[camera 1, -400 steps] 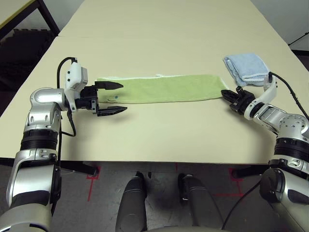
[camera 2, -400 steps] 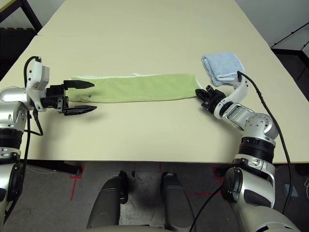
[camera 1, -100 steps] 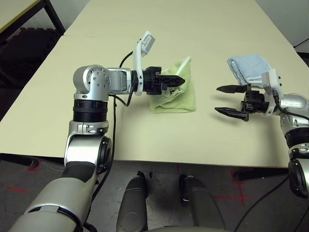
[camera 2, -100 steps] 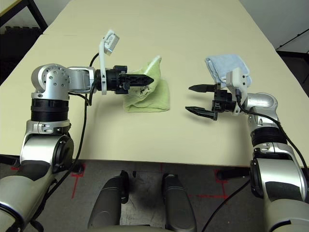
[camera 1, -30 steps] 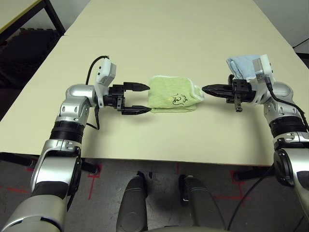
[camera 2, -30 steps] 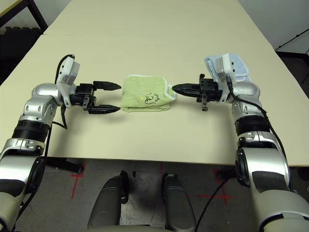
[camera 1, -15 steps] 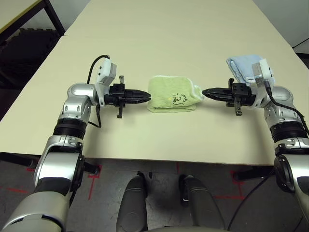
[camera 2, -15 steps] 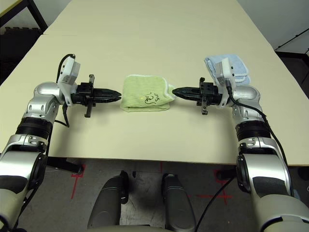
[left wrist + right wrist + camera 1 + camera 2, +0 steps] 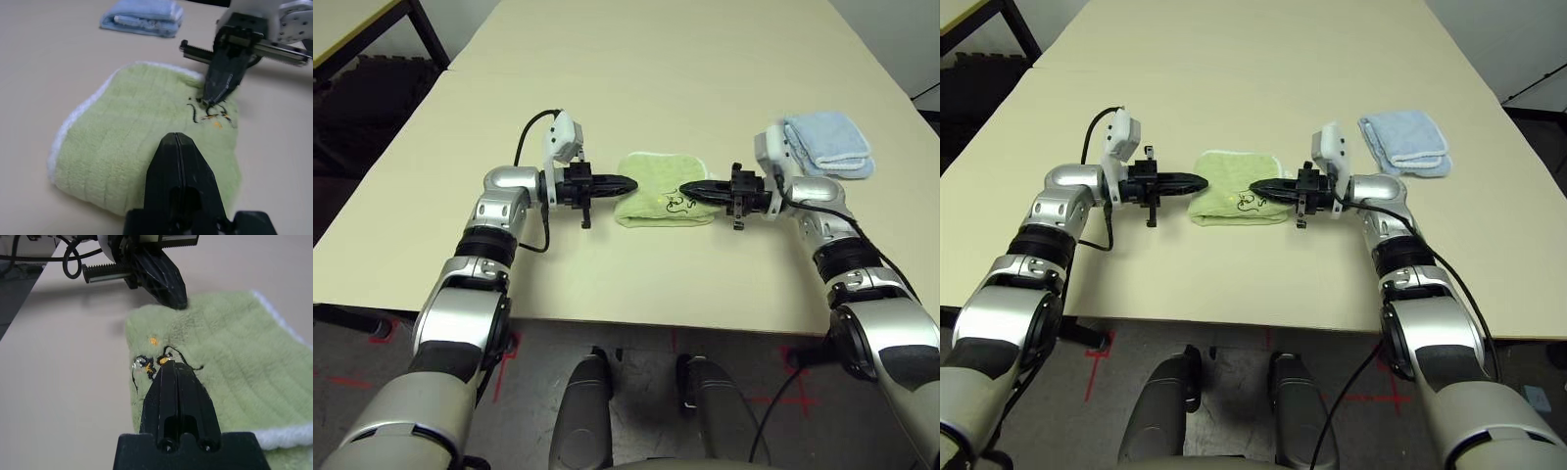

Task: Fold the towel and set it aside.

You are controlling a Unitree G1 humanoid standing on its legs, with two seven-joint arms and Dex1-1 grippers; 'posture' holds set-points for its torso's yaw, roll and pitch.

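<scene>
Pressing on folded green towel (image 9: 663, 189) lying between left gripper (image 9: 628, 183) and right gripper (image 9: 685, 191), both with fingers pressed together, empty; judging terry soft, light, floppy, best pinching through stacked folded edges.

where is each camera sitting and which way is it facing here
Head views (left and right eye): on the head, looking forward and down at the beige table; both silver forearms show, shut end effectors pointing inward at the folded light green terry-cloth towel.
Left wrist view: along the shut left end effector, across the towel toward the right end effector and the folded light blue towel.
Right wrist view: along the shut right end effector, toward the left one.
Shared: all show the green towel's dark embroidered mark.
</scene>
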